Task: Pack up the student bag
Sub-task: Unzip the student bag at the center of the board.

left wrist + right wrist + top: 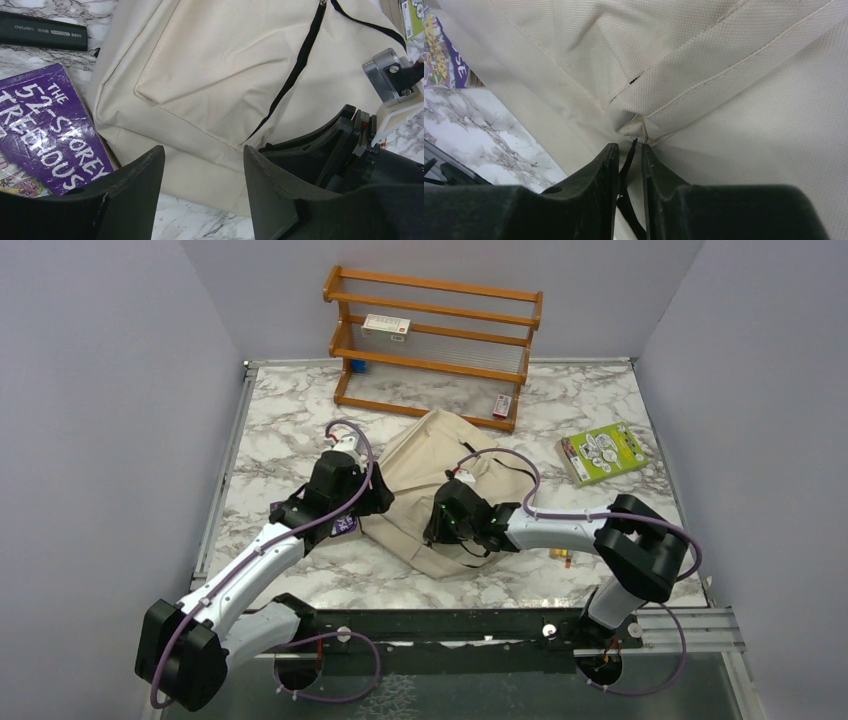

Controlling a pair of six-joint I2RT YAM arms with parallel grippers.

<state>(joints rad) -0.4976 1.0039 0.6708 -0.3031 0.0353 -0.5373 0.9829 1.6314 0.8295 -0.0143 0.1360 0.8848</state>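
Cream bag (210,65); purple book (45,135); grey-veined marble table (290,410); seemingly green-white box (603,452).

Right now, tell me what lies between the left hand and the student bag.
Left wrist view: only air separates the left hand from the student bag.

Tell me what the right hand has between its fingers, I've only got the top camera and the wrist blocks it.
Observer: In the right wrist view, the right hand narrowly straddles a thin black tab at a seam corner of the student bag; I cannot tell whether it is pinched.
Operator: And the left hand?
Observer: The left hand is open and empty, at the bag's edge.
Operator: What's that purple thing under its arm?
Observer: A purple book beside the bag, titled The 52-Storey Treehouse.
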